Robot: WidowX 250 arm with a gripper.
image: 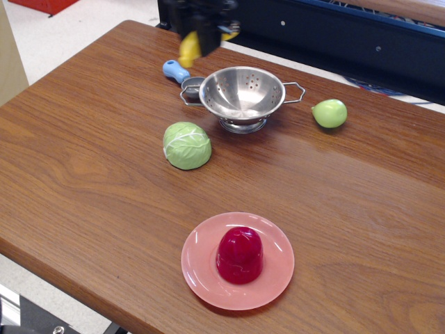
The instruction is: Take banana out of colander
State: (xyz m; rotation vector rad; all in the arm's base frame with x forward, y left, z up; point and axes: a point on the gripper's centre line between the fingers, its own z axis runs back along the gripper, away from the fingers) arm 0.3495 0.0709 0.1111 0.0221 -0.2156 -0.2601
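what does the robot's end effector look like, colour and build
Only its lower part shows at the top edge of the frame: the end effector is a black, boxy, blurred block of hard angular parts. No markings or cables can be made out on it now, and the rest of the arm is cut off.

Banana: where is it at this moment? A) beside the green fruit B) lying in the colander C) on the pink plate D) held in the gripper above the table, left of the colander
D: the banana hangs in the gripper, and the colander is empty.
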